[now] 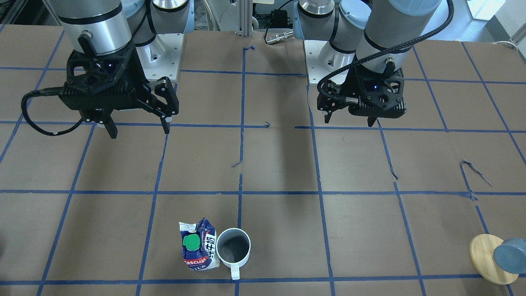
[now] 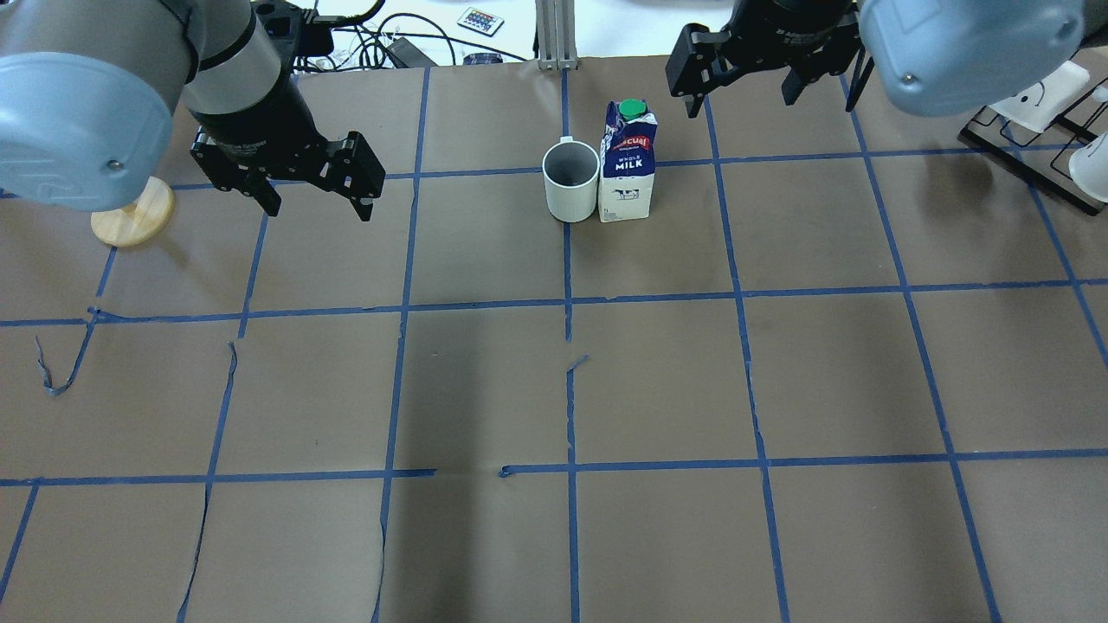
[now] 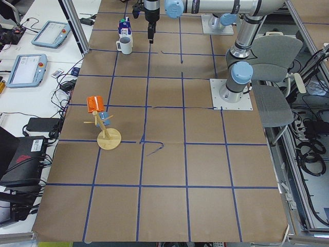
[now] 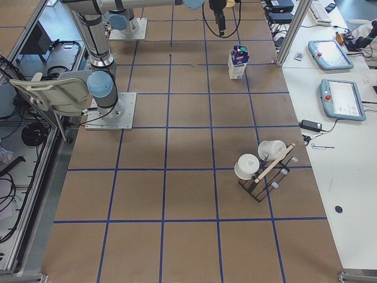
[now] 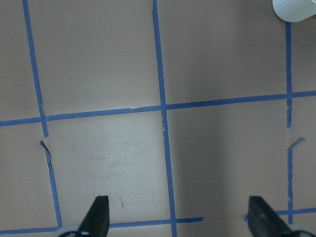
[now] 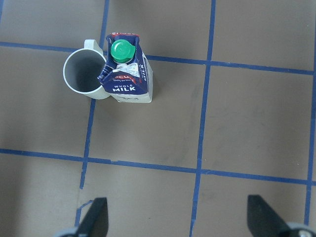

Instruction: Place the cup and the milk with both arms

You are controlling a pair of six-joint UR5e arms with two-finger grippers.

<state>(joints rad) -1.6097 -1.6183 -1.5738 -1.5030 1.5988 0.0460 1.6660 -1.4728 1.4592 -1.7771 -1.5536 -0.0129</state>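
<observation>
On the side of the brown table (image 1: 287, 164) away from the robot, the cup (image 1: 233, 246) and the milk (image 1: 199, 250) stood up straight, side by side and touching. The cup was on the robot's left of the milk, its handle pointed away from the robot, and a wooden disc (image 1: 485, 257) with a blue-grey cylinder (image 1: 509, 255) sat well apart from them, on the robot's left. Farther back, the left gripper (image 2: 318, 210) and the right gripper (image 1: 139, 131) hung over the table with fingers spread wide and nothing in them, well apart from the cup and the milk.
</observation>
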